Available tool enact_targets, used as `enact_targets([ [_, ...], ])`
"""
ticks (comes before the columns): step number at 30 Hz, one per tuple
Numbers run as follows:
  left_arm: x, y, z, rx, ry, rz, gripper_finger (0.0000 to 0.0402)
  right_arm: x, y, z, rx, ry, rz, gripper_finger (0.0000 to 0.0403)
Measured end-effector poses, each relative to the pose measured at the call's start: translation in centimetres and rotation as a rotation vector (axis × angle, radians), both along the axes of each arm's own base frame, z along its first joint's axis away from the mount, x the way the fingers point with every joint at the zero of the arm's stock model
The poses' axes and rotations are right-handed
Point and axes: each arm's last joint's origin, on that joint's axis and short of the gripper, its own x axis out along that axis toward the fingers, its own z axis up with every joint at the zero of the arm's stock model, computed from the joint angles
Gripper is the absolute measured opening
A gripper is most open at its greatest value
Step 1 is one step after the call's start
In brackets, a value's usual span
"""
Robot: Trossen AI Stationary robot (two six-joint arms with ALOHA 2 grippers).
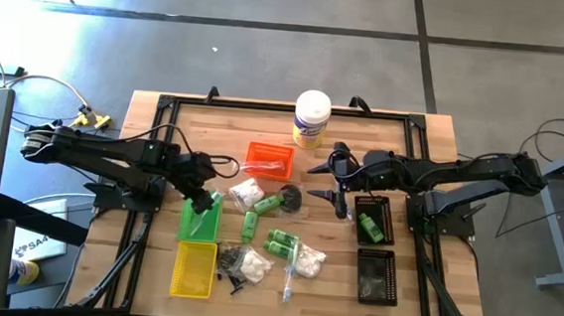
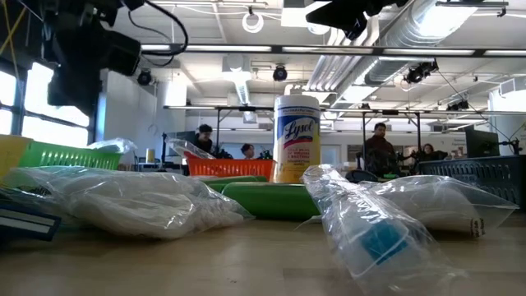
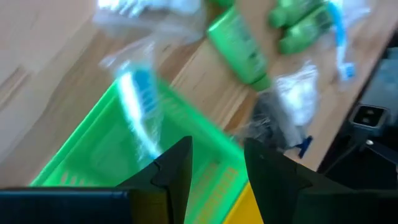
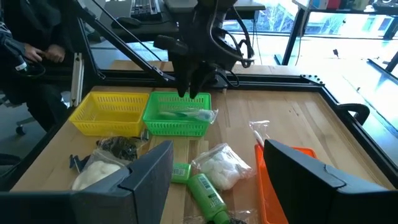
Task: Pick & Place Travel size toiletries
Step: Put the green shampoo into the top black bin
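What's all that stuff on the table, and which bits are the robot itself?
Canister: one, white, yellow label, table's far edge.
Orange tray: one, near the canister.
Green tray: one, left of centre, wrapped toothbrush inside.
Yellow tray: one, beside the green tray.
Black trays: two, right side.
Green tubes: several, mid-table.
White fluffy bags: several, mid-table.
Left gripper: open, above the green tray.
Right gripper: open, near the black trays.
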Motion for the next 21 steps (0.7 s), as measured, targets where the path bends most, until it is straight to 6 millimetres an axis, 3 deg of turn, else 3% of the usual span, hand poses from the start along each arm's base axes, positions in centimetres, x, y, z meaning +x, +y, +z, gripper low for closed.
enact_targets([
  [6,0.9,0.0,0.8,0.062,-0.152,-0.079,0.0133,0.0,0.0,0.0,0.000,0.000,0.000,0.0243],
  [12,1.9,0.0,1.8,0.200,-0.351,-0.207,0.0078,0.0,0.0,0.2,0.027,-0.019,-0.007,0.0243],
  [21,3.4,0.5,4.1,0.456,-0.626,-0.170,0.0038,0.1,0.0,0.3,0.064,-0.036,-0.016,0.0243],
])
